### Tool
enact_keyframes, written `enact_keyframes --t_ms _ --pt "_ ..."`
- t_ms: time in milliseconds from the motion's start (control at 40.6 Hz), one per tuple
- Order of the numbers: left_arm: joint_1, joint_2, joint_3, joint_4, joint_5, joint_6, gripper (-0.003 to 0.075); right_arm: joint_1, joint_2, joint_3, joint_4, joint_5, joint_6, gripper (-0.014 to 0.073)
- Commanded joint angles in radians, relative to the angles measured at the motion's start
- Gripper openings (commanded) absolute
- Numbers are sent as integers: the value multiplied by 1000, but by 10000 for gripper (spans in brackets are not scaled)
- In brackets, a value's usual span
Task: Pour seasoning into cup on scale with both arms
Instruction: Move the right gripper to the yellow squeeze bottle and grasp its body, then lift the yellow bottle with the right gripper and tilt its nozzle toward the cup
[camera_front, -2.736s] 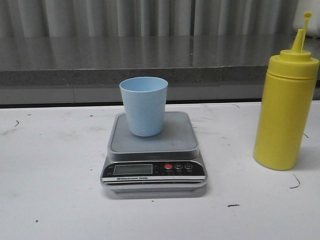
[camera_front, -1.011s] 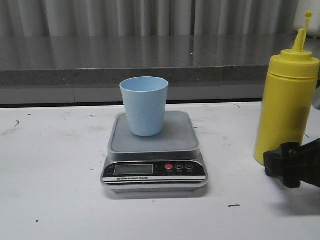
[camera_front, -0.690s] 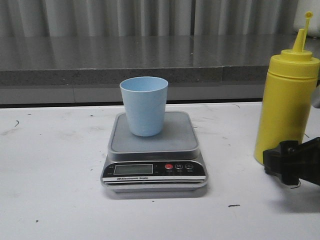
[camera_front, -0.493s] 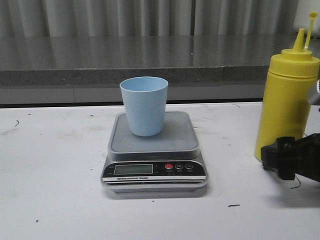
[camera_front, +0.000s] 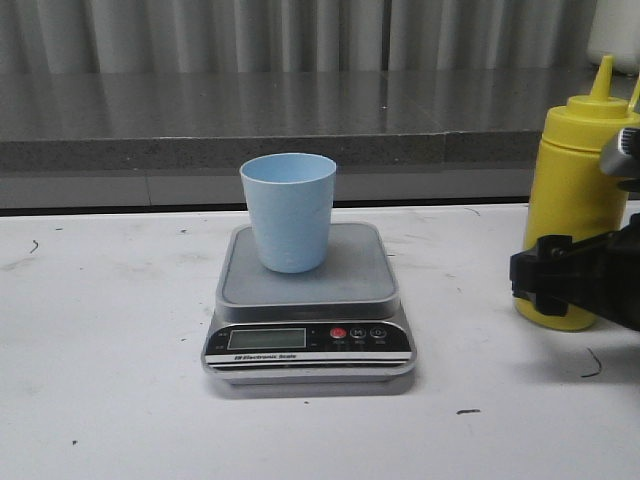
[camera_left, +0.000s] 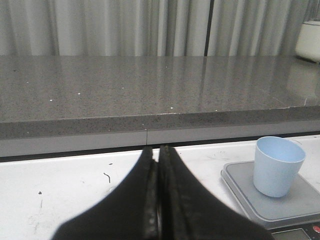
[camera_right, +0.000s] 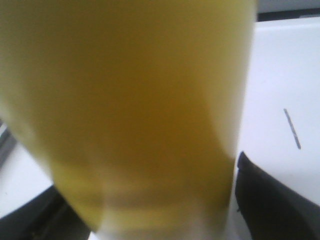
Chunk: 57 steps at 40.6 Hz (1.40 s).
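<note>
The table (camera_front: 110, 330) is the largest thing: a white top that runs back to a grey ledge (camera_front: 200, 150), with bare surface wide on the left side and in front of the scale. One scale (camera_front: 308, 305) sits near the middle, its display panel toward the camera, well clear of every table edge in view.

One bottle (camera_front: 570, 190) stands at the right, close to the frame edge, upright or nearly so, its nozzle pointing up. There is open table between it and the scale.

The right gripper (camera_front: 565, 285) crosses in front of the bottle's lower half. In the right wrist view the bottle (camera_right: 125, 115) fills the picture, with dark fingers (camera_right: 270, 200) showing on either side of its base, so the jaws stand around it; whether they press on it cannot be told.

The left gripper (camera_left: 158, 200) has its two fingers pressed together with nothing between them, out over bare table beside the scale (camera_left: 270, 200).

One cup (camera_front: 288, 210) stands upright on the platform, toward its rear.
</note>
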Motion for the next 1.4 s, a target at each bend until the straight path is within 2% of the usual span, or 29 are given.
enact_keyframes --t_ms 0,764,838,1109,1232,1380 --pt "3 12 -24 -11 -82 -10 -20 -3 -30 -39 12 -143 -3 594" --pt "3 12 -24 -11 -82 -10 -20 -4 -28 -76 17 -117 -5 587" --pt "3 12 -24 -11 -82 -10 -20 -4 -28 -74 17 -117 -13 541" --pt "3 12 -24 -11 -82 -10 -20 -4 -28 -74 17 -145 -16 220" --pt "3 12 -24 -11 -82 -10 -20 -4 -28 -74 20 -145 -16 160" --pt "3 12 -24 -11 -82 -10 -20 -4 -28 -74 20 -145 -17 162"
